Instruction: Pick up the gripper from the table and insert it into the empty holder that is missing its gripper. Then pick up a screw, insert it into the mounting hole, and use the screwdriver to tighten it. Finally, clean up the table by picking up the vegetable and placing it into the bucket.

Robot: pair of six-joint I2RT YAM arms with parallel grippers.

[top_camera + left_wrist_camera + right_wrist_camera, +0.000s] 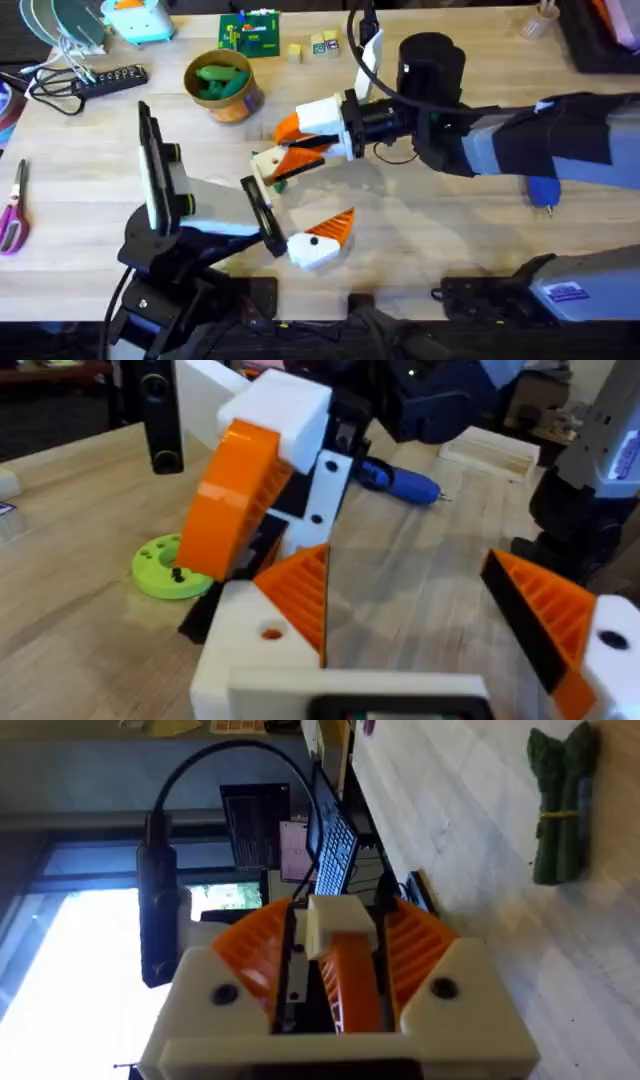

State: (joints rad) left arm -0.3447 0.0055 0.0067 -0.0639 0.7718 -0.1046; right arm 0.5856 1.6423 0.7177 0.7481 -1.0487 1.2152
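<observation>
Right gripper (340, 952) was clamped on orange gripper (356, 988), wedge base at white holder (338, 918), mid-table (420, 230). Left gripper (430, 610) had fingers apart, empty, just beside. Insertion step, likely: keep wedge square to holder, push straight, brace holder with left.

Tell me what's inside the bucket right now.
Bright green pieces sit inside the bucket, filling most of its opening. Whatever lies beneath them, and the bucket's bottom, is covered.
</observation>
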